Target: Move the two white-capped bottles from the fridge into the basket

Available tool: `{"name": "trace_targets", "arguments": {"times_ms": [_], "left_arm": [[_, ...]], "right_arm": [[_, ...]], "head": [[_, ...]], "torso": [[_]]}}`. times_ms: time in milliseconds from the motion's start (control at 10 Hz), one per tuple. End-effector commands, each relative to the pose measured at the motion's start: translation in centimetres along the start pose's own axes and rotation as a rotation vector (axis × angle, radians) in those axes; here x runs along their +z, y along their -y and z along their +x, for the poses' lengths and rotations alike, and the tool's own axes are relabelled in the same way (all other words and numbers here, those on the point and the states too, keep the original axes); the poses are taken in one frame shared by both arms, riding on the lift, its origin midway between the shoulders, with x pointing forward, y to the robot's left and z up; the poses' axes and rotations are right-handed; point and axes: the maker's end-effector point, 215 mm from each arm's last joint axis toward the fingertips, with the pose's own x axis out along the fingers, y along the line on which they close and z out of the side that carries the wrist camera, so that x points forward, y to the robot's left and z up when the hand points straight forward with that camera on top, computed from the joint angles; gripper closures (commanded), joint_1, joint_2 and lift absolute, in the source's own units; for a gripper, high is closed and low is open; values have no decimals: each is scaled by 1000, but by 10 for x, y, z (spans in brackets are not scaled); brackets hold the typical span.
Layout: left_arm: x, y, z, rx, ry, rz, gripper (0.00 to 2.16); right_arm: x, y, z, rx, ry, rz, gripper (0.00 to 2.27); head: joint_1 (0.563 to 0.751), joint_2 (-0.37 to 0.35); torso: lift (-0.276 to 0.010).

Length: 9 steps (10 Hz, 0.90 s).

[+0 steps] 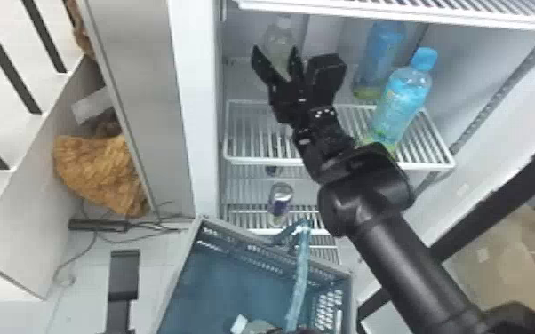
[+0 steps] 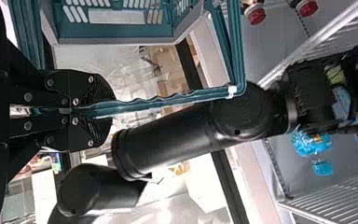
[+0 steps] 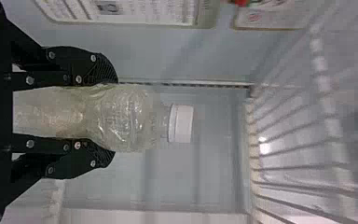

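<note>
- Fingers of the right gripper (image 3: 115, 117) appear closed about the sides of one white-capped bottle (image 3: 126, 117), leaving you its neck and cap free; judged a sound hold for lifting it upright.
- That bottle is inside the fridge, toward the rear left corner of the wire shelf (image 1: 257, 161).
- Left gripper (image 2: 110, 109) is pinched on the handle (image 2: 177, 100) of the basket (image 1: 260, 256), presumably to keep it steady for your drop, just before the fridge opening.
- A second white-capped bottle (image 1: 239, 324) lies in the basket, toward the robot; you have one to transfer.
- Base of the held bottle is hidden behind the gripper; you cannot confirm whether it touches the shelf.
- View's bottom edge cuts off the basket's near end and most of the second bottle.
</note>
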Motion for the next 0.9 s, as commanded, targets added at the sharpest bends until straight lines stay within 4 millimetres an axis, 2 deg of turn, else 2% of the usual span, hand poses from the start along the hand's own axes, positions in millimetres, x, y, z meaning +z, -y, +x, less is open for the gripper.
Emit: {"name": "trace_targets", "arguments": {"times_ms": [0,200,400,600,800], "left_arm": [[1,0,-2,3,6,0,1194],[0,0,-2,2,7,-2,1194],[0,-1,-3,6,11,-6,1194],[0,-1,-4,5,13,-9,1194],[0,-2,-5,8,16,-11,1194]], "right_arm": [[12,17,-14,-24,29,-2,881],[18,28,-36,-36,32,13,881],[27,31,-60,-33,28,30,881],[37,22,-86,-15,18,71,881],[51,15,-101,20,1,61,881]], "head": [[695,-131],[695,-164],[695,-188],[695,-206],[695,-211]], "torso": [[0],[0],[0],[0],[0]]}}
